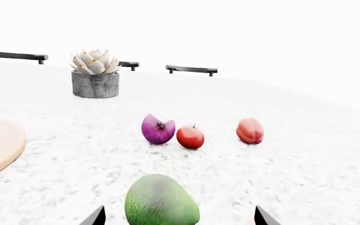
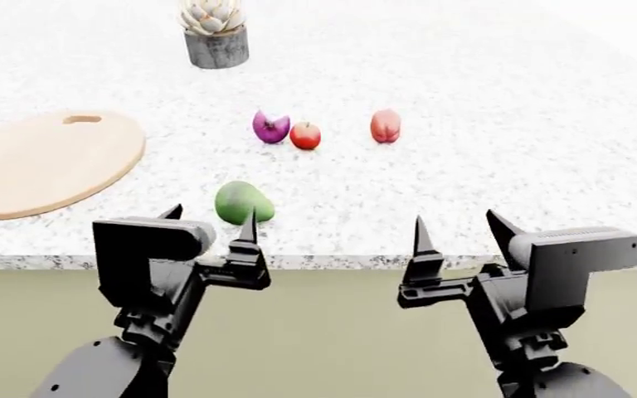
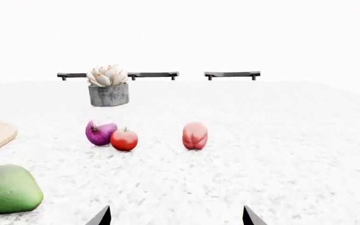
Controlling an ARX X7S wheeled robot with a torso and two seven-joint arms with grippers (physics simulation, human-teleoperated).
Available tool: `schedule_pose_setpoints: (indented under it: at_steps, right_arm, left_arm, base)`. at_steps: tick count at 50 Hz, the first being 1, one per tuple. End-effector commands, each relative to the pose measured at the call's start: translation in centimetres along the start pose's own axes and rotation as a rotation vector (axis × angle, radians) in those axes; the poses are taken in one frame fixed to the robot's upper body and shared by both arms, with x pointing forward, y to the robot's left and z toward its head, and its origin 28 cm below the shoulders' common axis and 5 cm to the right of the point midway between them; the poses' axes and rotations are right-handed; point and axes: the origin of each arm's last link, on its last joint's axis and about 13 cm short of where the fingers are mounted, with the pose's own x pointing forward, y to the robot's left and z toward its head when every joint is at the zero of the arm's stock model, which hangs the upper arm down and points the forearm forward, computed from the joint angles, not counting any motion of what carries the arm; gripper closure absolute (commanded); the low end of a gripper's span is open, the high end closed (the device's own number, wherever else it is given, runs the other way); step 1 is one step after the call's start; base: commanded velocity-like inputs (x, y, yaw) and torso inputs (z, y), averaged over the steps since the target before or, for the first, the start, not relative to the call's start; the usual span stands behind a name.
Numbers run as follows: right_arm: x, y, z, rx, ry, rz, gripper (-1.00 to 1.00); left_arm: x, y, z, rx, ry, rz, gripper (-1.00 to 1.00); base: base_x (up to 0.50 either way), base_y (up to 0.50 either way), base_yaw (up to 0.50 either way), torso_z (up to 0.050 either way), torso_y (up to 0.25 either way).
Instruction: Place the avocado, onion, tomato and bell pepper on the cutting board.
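Note:
The green avocado (image 2: 242, 203) lies near the counter's front edge, just ahead of my open left gripper (image 2: 212, 217); in the left wrist view the avocado (image 1: 161, 201) sits between the spread fingertips, not gripped. Farther back stand the purple onion (image 2: 269, 127), the red tomato (image 2: 305, 135) touching it, and the salmon bell pepper (image 2: 385, 126) apart to the right. The round wooden cutting board (image 2: 47, 162) lies at the left with nothing on it. My right gripper (image 2: 456, 222) is open and empty at the counter's front edge, and the pepper (image 3: 195, 136) shows ahead of it.
A grey pot with a pale succulent (image 2: 216, 33) stands at the back of the speckled white counter (image 2: 496, 149). Dark chair backs (image 3: 232, 74) show beyond the far edge. The counter's front edge (image 2: 330, 261) runs just ahead of both grippers.

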Motion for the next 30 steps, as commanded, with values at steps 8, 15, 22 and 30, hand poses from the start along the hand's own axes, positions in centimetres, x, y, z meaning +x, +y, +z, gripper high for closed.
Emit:
schedule_pose_setpoints:
  at_steps: [8, 15, 22, 30]
  right_arm:
    - [-1.5, -0.4, 7.7, -0.114, 0.107, 0.056, -1.0]
    - [-1.9, -0.6, 8.4, -0.085, 0.122, 0.047, -1.0]
    - [-1.5, -0.5, 8.6, -0.062, 0.12, 0.055, -1.0]
    - [-1.2, -0.4, 9.0, -0.074, 0.108, 0.059, -1.0]
  left_arm:
    - [-0.4, -0.7, 6.7, -0.133, 0.114, -0.16, -1.0]
    - [0.1, -0.9, 7.4, -0.157, 0.118, -0.181, -1.0]
    - [-0.3, -1.1, 7.8, -0.162, 0.112, -0.181, -1.0]
    - [-0.2, -1.0, 7.8, -0.168, 0.116, -0.187, -1.0]
  base:
    - [0.0, 0.0, 0.0, 0.0, 0.0]
    - [0.0, 0.0, 0.0, 0.0, 0.0]
    - [0.07, 0.0, 0.0, 0.0, 0.0]
    - [0.48, 0.0, 0.0, 0.0, 0.0]
